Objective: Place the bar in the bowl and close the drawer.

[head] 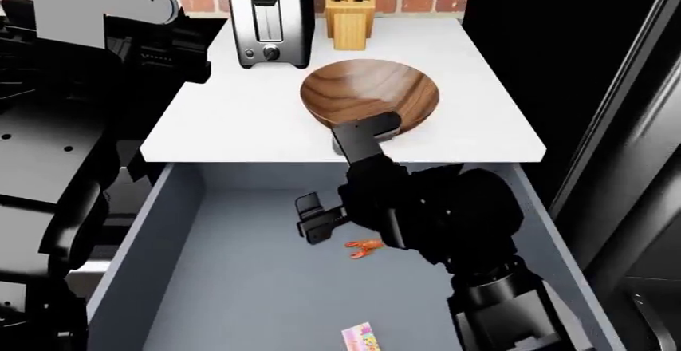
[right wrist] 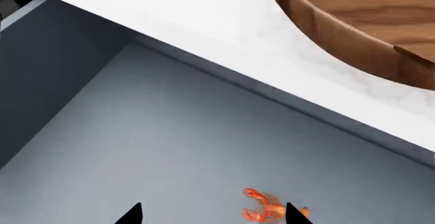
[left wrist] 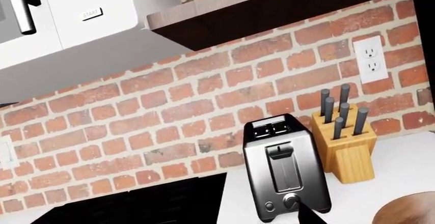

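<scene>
Bowl point(head: 371, 96) grained wood; toaster point(head: 270, 16) glossy metal; drawer point(head: 223, 287) matt grey.

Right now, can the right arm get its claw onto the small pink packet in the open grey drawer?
Probably yes: the small pink packet lies bare on the open grey drawer floor. The open right claw hangs above the orange lobster, and must pull back nearer.

White appliance panel point(left wrist: 88, 10): small button label point(left wrist: 90, 15) seems "START", quite blurred. Second label above, cut off, unreadable. Bar point(head: 361, 337) print too small.
</scene>
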Robot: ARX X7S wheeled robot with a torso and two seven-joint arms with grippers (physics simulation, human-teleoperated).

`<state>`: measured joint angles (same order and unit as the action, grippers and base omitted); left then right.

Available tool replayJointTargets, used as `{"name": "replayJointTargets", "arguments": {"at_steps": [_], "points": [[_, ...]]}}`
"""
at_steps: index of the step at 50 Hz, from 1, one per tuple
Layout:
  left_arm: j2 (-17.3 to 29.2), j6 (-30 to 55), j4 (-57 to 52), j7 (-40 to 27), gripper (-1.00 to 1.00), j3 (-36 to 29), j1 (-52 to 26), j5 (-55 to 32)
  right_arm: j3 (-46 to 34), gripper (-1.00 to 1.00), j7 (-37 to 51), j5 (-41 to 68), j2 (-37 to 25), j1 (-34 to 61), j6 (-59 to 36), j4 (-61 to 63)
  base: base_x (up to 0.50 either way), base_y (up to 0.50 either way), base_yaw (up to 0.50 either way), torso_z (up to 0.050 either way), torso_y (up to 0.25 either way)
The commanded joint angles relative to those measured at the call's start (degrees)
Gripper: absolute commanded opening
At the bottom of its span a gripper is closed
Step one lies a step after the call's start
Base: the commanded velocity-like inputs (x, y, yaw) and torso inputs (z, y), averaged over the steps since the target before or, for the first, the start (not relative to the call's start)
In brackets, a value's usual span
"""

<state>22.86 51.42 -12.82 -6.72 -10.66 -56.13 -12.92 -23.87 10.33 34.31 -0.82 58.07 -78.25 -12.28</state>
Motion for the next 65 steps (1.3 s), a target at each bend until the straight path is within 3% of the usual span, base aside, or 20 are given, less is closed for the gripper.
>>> {"name": "replayJointTargets", "arguments": {"at_steps": [1, 17, 42, 65], "points": [[0.1, -0.4, 0.4, 0.0, 1.00, -0.1, 0.1, -0.1, -6.3, 1.00, 2.5, 5.2, 0.3, -0.4, 5.3, -10.3, 0.00, 0.00, 0.00, 0.000, 0.000], [-0.3, -1.8, 1.5, -0.2, 1.00, -0.2, 0.8, -0.1, -5.9, 1.00, 11.3, 12.1, -0.4, -6.5, 2.0, -5.8, 0.00, 0.00, 0.00, 0.000, 0.000], [-0.1, -3.1, 2.8, -0.5, 1.00, -0.8, 1.2, 0.1, -12.4, 1.00, 14.2, 14.4, -1.7, -12.3, 1.2, -3.8, 0.00, 0.00, 0.00, 0.000, 0.000], [0.0, -3.7, 3.7, -0.9, 1.00, -1.2, 1.3, 0.3, -13.6, 1.00, 18.1, 18.1, -2.9, -14.2, -1.4, 0.0, 0.00, 0.00, 0.00, 0.000, 0.000]]}}
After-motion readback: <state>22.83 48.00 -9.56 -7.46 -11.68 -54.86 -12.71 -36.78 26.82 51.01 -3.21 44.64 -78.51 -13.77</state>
